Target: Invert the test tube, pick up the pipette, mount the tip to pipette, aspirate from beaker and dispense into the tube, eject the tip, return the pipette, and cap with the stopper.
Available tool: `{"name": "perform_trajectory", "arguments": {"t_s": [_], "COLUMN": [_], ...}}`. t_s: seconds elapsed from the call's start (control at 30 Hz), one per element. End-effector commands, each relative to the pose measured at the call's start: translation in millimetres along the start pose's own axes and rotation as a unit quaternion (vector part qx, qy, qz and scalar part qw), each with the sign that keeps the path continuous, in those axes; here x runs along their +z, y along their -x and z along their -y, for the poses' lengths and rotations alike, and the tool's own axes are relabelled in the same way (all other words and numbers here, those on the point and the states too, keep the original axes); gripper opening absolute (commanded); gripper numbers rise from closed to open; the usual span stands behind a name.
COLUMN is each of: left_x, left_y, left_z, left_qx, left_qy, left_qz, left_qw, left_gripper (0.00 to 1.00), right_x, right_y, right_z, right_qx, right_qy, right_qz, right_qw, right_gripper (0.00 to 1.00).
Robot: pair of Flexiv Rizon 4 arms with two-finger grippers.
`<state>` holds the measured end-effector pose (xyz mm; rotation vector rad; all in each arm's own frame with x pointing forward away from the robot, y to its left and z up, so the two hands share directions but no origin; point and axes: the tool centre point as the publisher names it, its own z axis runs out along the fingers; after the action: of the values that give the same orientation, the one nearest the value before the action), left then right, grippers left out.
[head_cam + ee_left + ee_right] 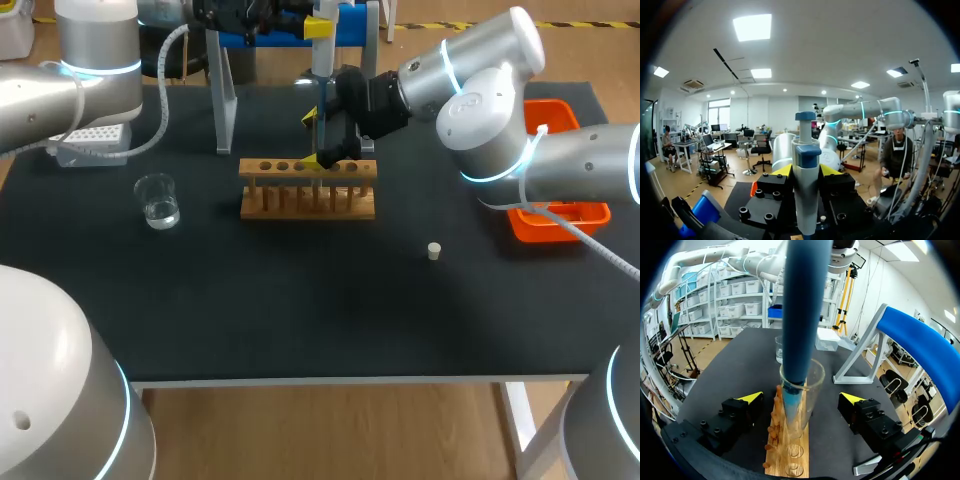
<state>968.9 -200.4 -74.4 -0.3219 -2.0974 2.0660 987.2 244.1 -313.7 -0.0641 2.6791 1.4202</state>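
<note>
The left gripper (pixel 805 170) pinches the pipette (pixel 805 200), whose tip dips into the test tube (pixel 810 395) standing in the wooden rack (pixel 308 190). The right gripper (pixel 801 398) straddles that tube, fingers spread and not touching it. The beaker (pixel 158 200) stands left of the rack and the stopper (pixel 434 251) lies to its right.

orange bin (pixel 575 215): right side, partly hidden | on black table (pixel 300 300)
</note>
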Motion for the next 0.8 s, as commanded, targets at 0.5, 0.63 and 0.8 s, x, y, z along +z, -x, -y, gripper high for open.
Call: {"name": "perform_trajectory", "arguments": {"t_s": [0.5, 0.63, 0.8], "left_x": [-0.8, -0.8, -0.8], "left_y": [1.8, 1.8, 1.8], "left_z": [-0.5, -0.5, -0.5], "left_qx": [0.000, 0.000, 0.000], "left_qy": [0.000, 0.000, 0.000], "left_qz": [-0.003, -0.003, -0.003], "left_qw": [1.000, 1.000, 1.000], "left_gripper": [0.00, 0.00, 0.00], "right_x": [-11.7, -31.5, -59.5], "right_y": [-0.5, -4.1, -6.8], "right_z": [2.7, 8.5, 13.2], "right_qx": [0.003, 0.001, -0.003], "right_qy": [0.003, 0.011, 0.022], "right_qz": [-0.001, 0.003, 0.018], "right_qw": [1.000, 1.000, 1.000], "right_gripper": [1.00, 1.00, 1.00]}}
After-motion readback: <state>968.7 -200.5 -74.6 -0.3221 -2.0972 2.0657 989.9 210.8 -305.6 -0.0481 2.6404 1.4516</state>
